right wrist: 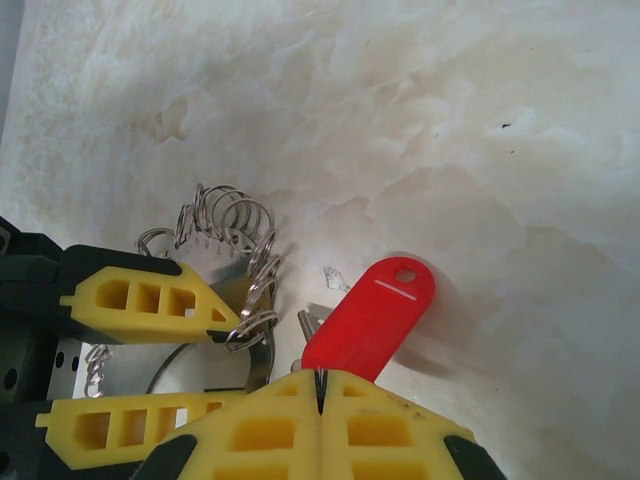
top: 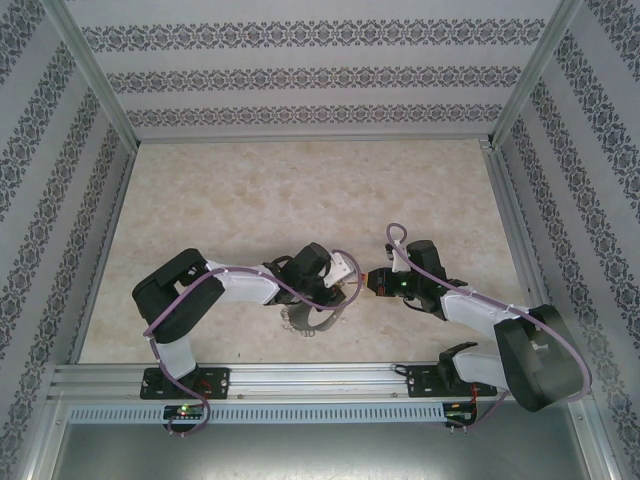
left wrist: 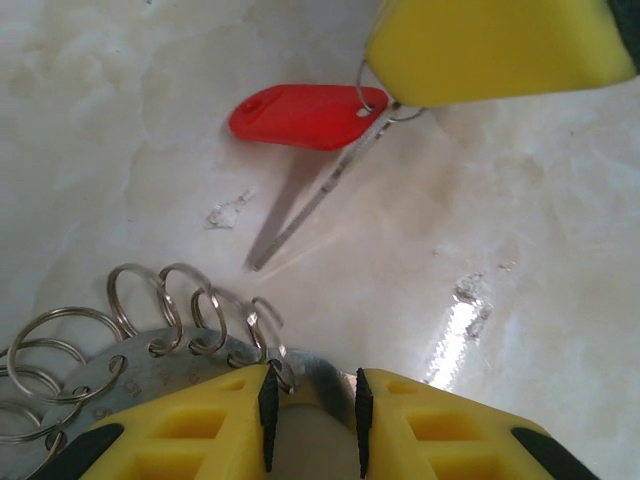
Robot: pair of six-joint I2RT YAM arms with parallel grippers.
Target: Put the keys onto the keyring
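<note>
– Red plastic, centre stage: the key [right wrist: 375, 315] pokes out of the right claw [right wrist: 320, 385], head pointing away from the fingers.

– And that claw?

– Pressed together on the key's near end, no gap at the seam. Pinching it there leaves the head free to be steered, I'd say.

– Any metal showing?

– The left wrist view has the silver blade [left wrist: 320, 190] slanting down toward the bench [right wrist: 450, 120]. I can't tell whether the tip touches.

– Where's the keyring?

– The keyring [left wrist: 150, 368] is just beside the key, on the left. The left claw [left wrist: 312, 385] has its jaws a little apart with the grey hoop's edge between the pads, but it's not yet clamped on the keyring.

– Why go for it like that?

– It looks like one arm will steady while the other threads. Lying on the bench, the hoop fans its wire loops [right wrist: 225, 215] out toward the key, clear of the fingers.

– Is the key on yet?

– Not yet. Key and loops are near but apart.

– What's next?

– My read is closing on the hoop, then fine alignment, getting the key's small ring [left wrist: 360, 90] onto one loop. Those loops are thin and crowded, so it could catch the wrong one, or the key might pivot in the grip.

– And the wider scene?

– From above, both arms reach inward and meet mid-bench, near the front edge.
</note>
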